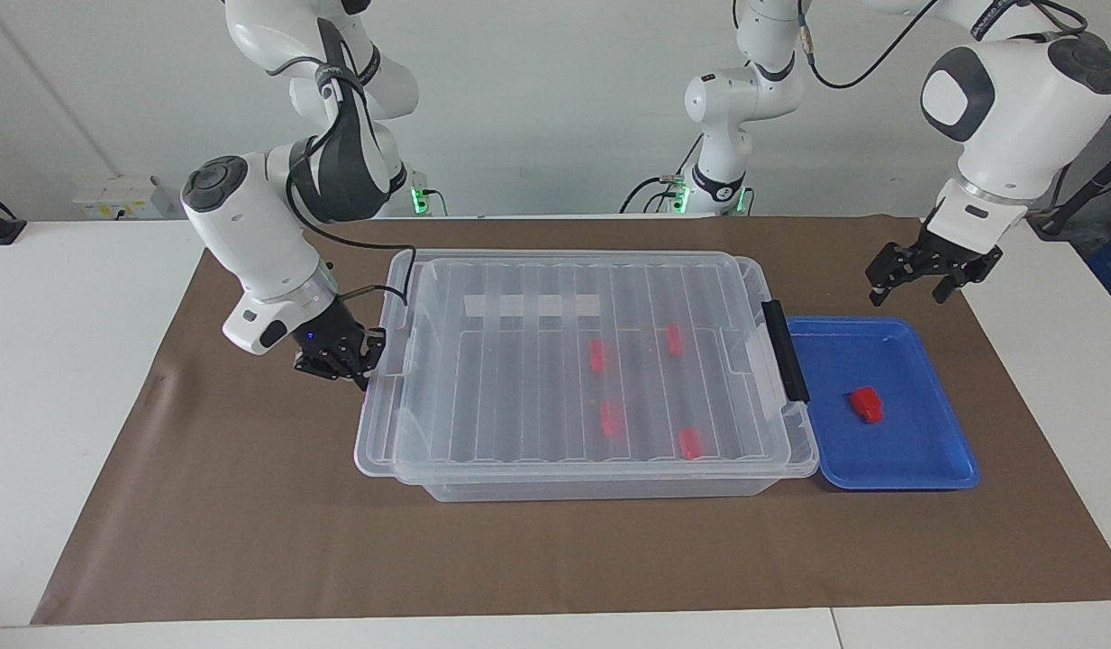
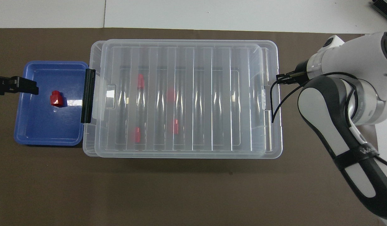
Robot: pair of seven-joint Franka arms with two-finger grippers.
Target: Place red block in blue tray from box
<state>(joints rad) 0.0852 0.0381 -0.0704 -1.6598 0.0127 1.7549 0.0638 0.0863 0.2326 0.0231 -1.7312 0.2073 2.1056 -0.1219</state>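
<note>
The box (image 1: 483, 469) is a clear bin whose ribbed lid (image 1: 519, 361) lies on it, slightly shifted. Several red blocks show through the lid, one of them toward the tray end (image 1: 673, 338) (image 2: 140, 81). Another red block (image 1: 866, 404) (image 2: 56, 98) lies in the blue tray (image 1: 933, 451) (image 2: 39, 131), which stands against the box's black clip handle (image 1: 785, 351). My left gripper (image 1: 909, 290) (image 2: 20, 85) is open and empty, raised over the tray's edge away from the box. My right gripper (image 1: 343, 365) (image 2: 286, 78) is low at the box's rim at the right arm's end.
Box and tray stand on a brown mat (image 1: 249, 505) over a white table (image 1: 68, 361). A white strip (image 1: 532, 305) shows under the lid. A cable (image 2: 276, 100) hangs from the right wrist beside the box's end.
</note>
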